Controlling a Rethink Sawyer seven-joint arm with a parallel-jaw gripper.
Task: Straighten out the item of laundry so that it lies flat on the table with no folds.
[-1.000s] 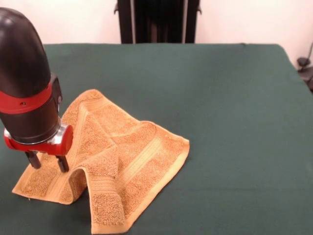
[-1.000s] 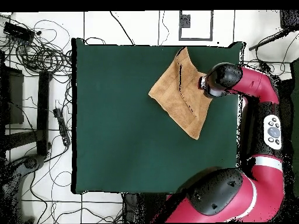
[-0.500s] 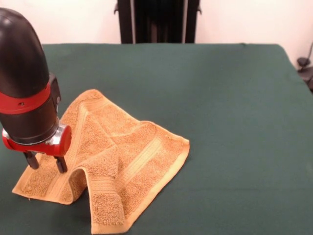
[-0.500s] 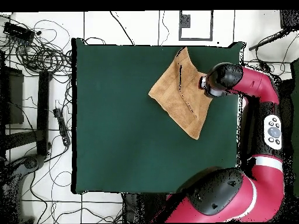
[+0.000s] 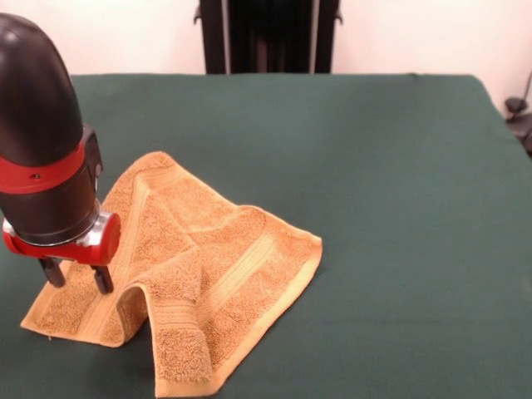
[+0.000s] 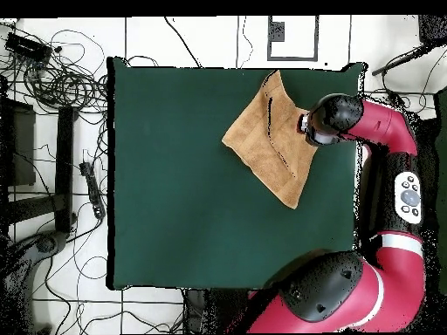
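One rumpled towel (image 5: 204,278), gripper (image 5: 78,279) hanging over its edge.
Seen from the front, the golden-orange towel lies at about 7 o'clock on the green table (image 5: 391,191), a raised fold running toward its front corner. Two dark fingers (image 5: 103,278) stand wide apart just above the cloth at its 9 o'clock side, holding nothing.

Even, bright, diffuse light (soft shadows), no glare

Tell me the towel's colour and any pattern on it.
Golden-orange terry towel with flat woven bands near its edges, clearest in the front view.
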